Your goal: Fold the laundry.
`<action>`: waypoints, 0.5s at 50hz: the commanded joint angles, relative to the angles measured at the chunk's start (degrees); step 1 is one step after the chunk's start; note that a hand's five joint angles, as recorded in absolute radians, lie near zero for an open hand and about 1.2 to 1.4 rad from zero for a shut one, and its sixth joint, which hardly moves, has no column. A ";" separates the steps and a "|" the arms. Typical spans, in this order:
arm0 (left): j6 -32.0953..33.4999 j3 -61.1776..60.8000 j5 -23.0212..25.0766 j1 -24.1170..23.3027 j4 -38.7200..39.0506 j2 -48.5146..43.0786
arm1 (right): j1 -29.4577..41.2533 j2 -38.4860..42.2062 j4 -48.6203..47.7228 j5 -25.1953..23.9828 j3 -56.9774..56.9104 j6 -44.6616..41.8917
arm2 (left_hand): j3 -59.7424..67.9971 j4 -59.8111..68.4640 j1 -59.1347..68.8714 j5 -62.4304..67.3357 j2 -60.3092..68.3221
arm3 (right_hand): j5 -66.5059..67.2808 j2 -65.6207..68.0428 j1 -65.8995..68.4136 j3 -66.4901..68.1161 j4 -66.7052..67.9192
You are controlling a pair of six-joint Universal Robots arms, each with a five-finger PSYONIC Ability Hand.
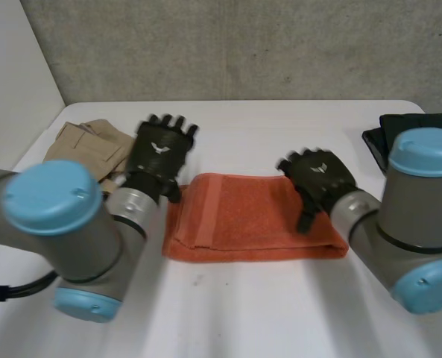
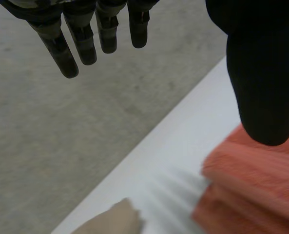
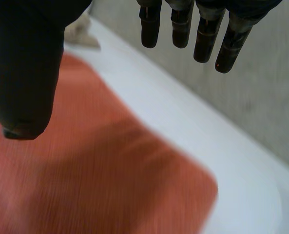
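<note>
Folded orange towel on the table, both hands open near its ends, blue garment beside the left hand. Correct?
No: the garment beside the left hand is beige, not blue; the head view shows it. The rest holds: orange towel folded on the table, left hand and right hand open near its ends.

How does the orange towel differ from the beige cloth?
The orange towel lies mid-table, folded into a long band; the beige cloth sits nearer the far left corner and looks smaller. The left hand hides part of the beige cloth; the right hand overlaps one end of the orange towel. Both rest on the table.
</note>
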 commanded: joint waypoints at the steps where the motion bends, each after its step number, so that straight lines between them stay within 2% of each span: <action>1: -0.13 7.32 -0.35 -3.26 -0.58 -11.28 | -5.91 -0.16 -1.39 -0.81 9.46 -0.89 | -1.61 -1.07 -0.14 -2.03 -1.07 | -2.46 -1.60 -0.48 -1.04 -2.41; 9: 0.40 11.72 -1.84 -3.17 -3.39 -18.59 | -8.72 1.16 -5.79 -0.81 12.98 -3.52 | -0.77 -0.23 0.70 -1.19 -0.23 | 21.25 22.11 23.23 22.67 21.30; 15: 2.33 10.76 -7.20 -3.43 -6.55 -18.07 | -10.39 3.62 -7.19 -0.11 12.80 -9.05 | -0.60 -0.06 0.87 -1.02 -0.06 | 66.25 67.11 68.24 67.67 66.31; 19: 2.25 8.47 -8.08 -3.96 -9.89 -15.62 | -11.01 3.27 -7.20 0.15 12.37 -13.44 | -0.77 -0.23 0.70 -1.18 -0.23 | 66.31 67.17 68.29 67.73 66.36; 25: 0.93 3.46 -7.82 -3.88 -11.83 -5.33 | -10.13 1.26 -6.58 0.42 8.94 -22.58 | -1.10 -0.57 0.36 -1.52 -0.57 | 66.31 67.17 68.29 67.73 66.36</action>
